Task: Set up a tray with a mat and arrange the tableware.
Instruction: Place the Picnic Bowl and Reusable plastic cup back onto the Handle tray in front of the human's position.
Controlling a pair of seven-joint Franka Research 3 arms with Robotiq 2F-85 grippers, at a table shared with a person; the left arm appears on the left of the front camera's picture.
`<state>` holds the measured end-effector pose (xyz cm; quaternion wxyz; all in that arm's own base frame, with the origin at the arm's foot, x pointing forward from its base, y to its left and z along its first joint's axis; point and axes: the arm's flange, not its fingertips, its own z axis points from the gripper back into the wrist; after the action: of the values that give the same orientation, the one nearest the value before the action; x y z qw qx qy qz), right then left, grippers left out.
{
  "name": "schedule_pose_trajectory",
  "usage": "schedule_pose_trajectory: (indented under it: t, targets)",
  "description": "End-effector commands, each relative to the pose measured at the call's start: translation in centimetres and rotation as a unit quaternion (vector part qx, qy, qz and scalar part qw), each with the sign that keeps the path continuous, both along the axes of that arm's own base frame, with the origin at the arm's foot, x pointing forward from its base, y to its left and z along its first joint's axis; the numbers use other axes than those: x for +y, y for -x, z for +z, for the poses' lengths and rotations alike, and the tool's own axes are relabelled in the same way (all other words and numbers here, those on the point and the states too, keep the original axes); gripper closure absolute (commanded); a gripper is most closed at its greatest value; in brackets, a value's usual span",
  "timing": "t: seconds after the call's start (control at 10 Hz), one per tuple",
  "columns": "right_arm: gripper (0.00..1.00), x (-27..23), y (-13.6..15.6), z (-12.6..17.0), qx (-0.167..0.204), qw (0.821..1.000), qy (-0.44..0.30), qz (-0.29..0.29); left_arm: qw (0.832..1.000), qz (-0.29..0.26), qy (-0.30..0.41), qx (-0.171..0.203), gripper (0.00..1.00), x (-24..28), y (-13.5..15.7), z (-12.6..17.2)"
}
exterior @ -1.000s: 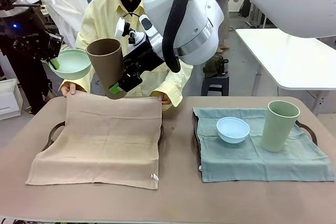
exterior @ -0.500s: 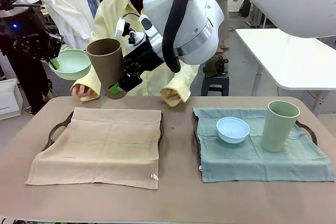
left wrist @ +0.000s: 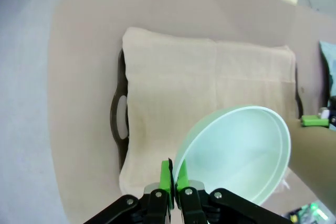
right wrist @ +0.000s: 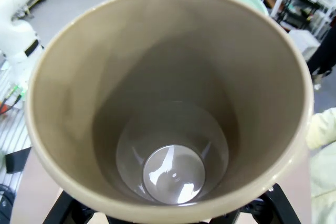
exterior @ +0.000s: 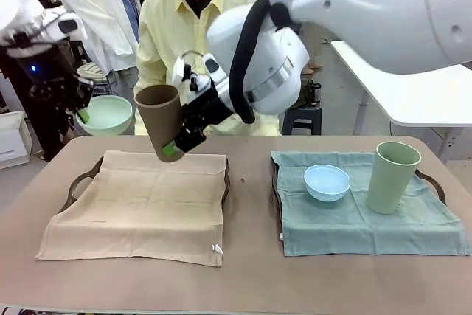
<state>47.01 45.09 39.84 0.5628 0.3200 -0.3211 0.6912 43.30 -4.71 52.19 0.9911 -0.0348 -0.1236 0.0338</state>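
A beige mat lies spread over the left tray. Just above the mat's far edge hangs the tilted brown tumbler, with my right gripper shut on its base. The right wrist view looks down into the tumbler's mouth. Over the table's far left corner, my left gripper is shut on the rim of the mint green bowl. In the left wrist view that gripper pinches the bowl above the mat.
On the right, a teal mat covers a second tray and carries a light blue bowl and a pale green tumbler. A person in a yellow shirt stands at the far edge. A white table stands at back right.
The person's hands have let go of the beige mat and drawn back off the table. My right arm has lowered the brown tumbler toward the mat. The left gripper has sunk slightly with the bowl.
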Motion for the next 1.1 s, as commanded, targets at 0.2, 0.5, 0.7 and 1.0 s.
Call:
schedule_pose_trajectory:
  t: [0.2, 0.5, 0.7, 1.0]
  targets:
    - [0.20, -0.9, -0.3, -5.8, 0.046, 0.999, -0.007, -0.004, 0.999, -0.008, 0.009, 0.042, 0.96, 1.3, -1.2, -6.1]
    - [0.20, -0.3, -0.7, -5.6, 0.040, 0.999, 0.009, -0.001, 0.999, -0.003, -0.001, 0.039, 0.96, 1.1, -0.8, -5.5]
    - [0.20, -0.3, -0.7, -5.6, 0.040, 0.999, 0.009, -0.001, 0.999, -0.003, -0.001, 0.039, 0.96, 1.1, -0.8, -5.5]
    - [0.20, -0.2, -0.7, -6.3, 0.039, 0.999, 0.003, 0.009, 0.999, 0.001, 0.020, 0.040, 0.96, 1.4, -0.9, -6.3]
